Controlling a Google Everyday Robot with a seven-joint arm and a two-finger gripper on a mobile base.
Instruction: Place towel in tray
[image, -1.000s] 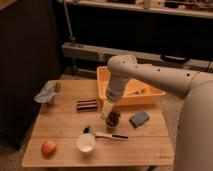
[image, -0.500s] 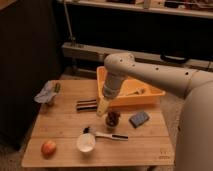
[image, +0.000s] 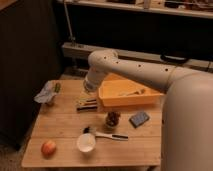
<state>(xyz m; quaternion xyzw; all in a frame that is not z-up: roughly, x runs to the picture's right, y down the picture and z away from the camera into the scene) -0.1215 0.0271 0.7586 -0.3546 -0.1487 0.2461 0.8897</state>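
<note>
Tool low over table, just left of tray; grip state can't tell. Towel at table's left edge, apart.

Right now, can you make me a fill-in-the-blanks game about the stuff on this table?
1. The towel lies on the table, not in the tray, and the tray's colour is ____.
2. The claw hovers over the table between the towel and the ____.
3. The round red fruit near the table's front corner is an ____.

Missing words: orange; tray; apple.
</note>
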